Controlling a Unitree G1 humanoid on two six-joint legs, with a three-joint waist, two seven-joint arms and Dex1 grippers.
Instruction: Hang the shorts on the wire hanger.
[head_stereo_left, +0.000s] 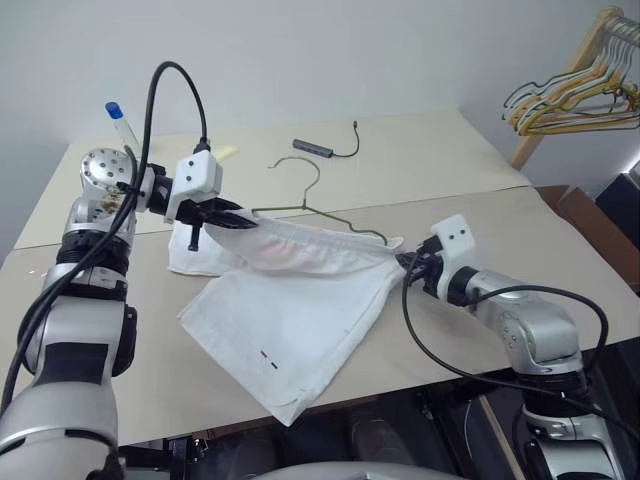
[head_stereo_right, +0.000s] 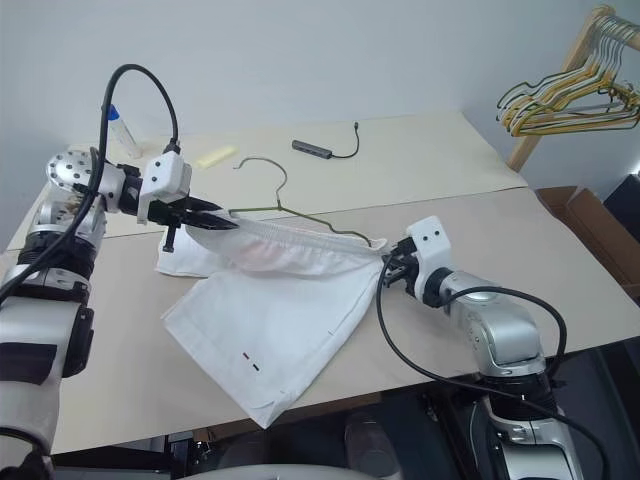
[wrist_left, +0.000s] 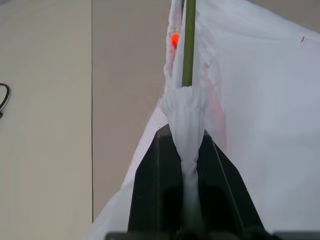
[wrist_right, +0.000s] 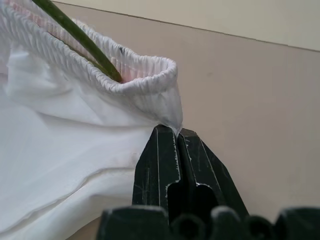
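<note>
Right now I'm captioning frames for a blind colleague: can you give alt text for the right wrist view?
The right tool is shut on a corner of the white shorts' elastic waistband, above a beige table. A thin olive-green wire hanger runs inside the gathered waistband.

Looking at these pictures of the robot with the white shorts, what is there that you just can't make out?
- The wire hanger's lower bar: both eye views, hidden inside the waistband of the shorts.
- The far leg of the shorts: eye views, covered by the left tool and the stretched waistband.
- The tiny mark near one hem: eye views, too small to read.
- The bunched hangers on the wooden pole: cut off by the picture edge.
</note>
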